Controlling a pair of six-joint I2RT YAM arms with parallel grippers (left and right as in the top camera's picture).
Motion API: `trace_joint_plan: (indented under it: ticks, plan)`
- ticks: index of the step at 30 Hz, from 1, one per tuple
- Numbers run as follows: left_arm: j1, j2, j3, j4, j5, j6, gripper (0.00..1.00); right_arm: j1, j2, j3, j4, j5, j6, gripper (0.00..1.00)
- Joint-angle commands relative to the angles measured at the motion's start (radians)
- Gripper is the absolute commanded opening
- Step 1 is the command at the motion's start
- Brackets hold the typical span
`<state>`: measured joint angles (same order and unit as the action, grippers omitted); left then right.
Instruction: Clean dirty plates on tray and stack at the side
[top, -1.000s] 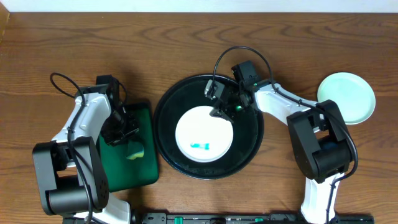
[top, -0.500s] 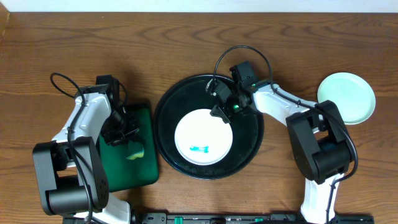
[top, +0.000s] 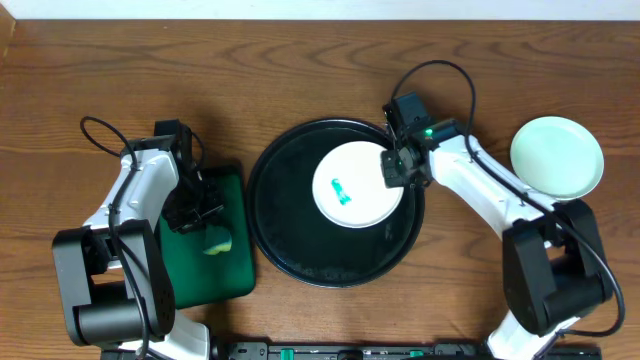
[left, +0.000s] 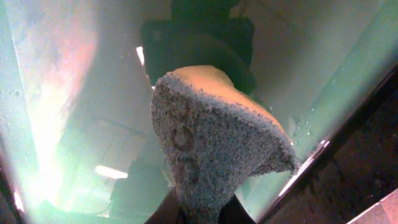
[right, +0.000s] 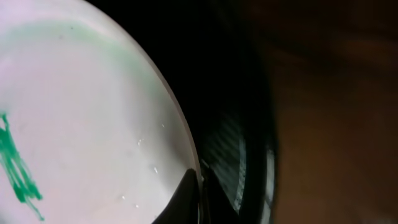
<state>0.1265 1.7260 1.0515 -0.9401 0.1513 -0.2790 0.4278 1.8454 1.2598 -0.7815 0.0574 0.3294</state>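
Roughly midway, I am pinching the smeared plate (top: 355, 188) by its rim with my right tool (top: 396, 172), on the tray (top: 300, 245) beneath it, while my left tool (top: 204, 218) is clamping the sponge (top: 217, 243) and one clean plate (top: 557, 157) is lying on the surface further right of the right tool.

the large round black tray (top: 290, 230) sits at the middle of the wooden worktop (top: 250, 70). a round white smeared plate (top: 360, 185) lies in it, toward its right rear. a rectangular dark-green tray (top: 215, 275) lies just left, a yellow sponge (top: 218, 242) over it. a round pale-mint plate (top: 557, 157) lies well right.
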Motion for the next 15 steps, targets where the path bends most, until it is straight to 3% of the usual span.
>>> trace_joint_plan:
  ticks: [1,15]
  plan:
    - [0.002,-0.007,-0.001,0.005,-0.003,0.017,0.07,0.024,0.0,-0.002,-0.047,0.076,0.135,0.01]
    - [0.002,-0.007,-0.102,0.205,-0.012,0.079,0.07,0.208,0.009,-0.021,-0.043,0.073,0.145,0.01]
